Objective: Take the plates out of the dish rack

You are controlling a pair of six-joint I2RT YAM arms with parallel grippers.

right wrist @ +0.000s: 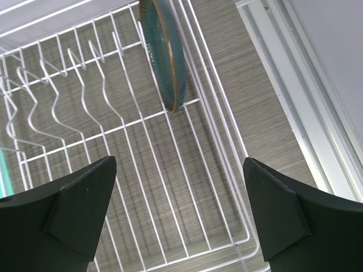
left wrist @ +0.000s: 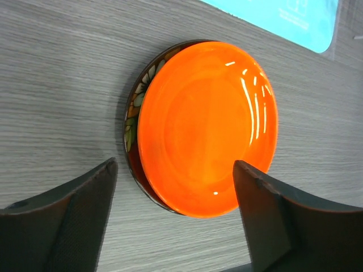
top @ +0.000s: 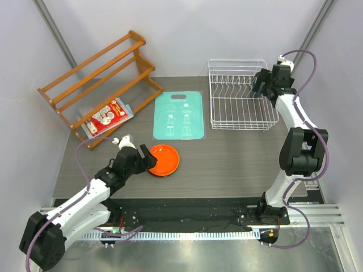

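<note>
Left wrist: glossy round orange plate (left wrist: 207, 127) atop floral-rimmed plate (left wrist: 133, 113), both arms' jaws apart

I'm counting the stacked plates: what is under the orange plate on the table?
The orange plate rests on a dark plate with a floral pattern, visible only as a crescent along one edge. The rest is covered, and whether anything lies beneath it cannot be seen.

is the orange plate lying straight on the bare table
No, the orange plate rests on the dark red floral plate, whose rim shows under its left edge in the left wrist view.
</note>
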